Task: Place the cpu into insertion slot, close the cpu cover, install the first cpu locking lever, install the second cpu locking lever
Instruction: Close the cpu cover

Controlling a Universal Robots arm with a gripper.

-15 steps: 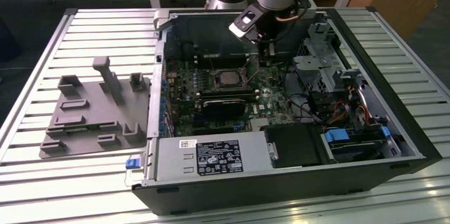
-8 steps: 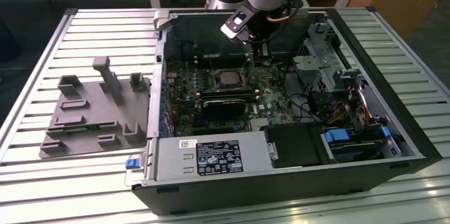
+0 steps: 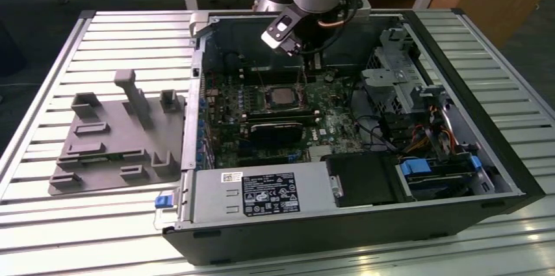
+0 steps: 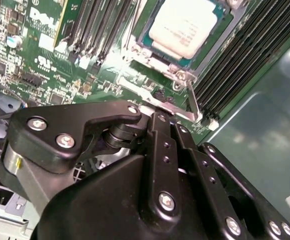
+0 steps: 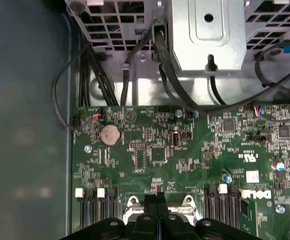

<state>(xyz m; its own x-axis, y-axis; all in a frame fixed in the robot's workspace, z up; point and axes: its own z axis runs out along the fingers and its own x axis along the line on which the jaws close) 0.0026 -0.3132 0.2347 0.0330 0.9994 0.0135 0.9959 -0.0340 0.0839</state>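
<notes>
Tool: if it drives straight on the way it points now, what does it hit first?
Most likely the silver lever just ahead of the tool, beside the cpu. Depth is unclear, so they may be touching. Beyond the lever lies the green board.

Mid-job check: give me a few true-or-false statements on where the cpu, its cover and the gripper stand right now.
1. The cpu lies on the grey fixture beside the case. False: the cpu is seated on the motherboard, with the cpu cover lying flat around it.
2. The gripper is above the motherboard, close to the cpu. True.
3. The gripper is spread wide open. False: its fingers are together in the first wrist view.
4. A round coin battery sits on the motherboard. True.
</notes>
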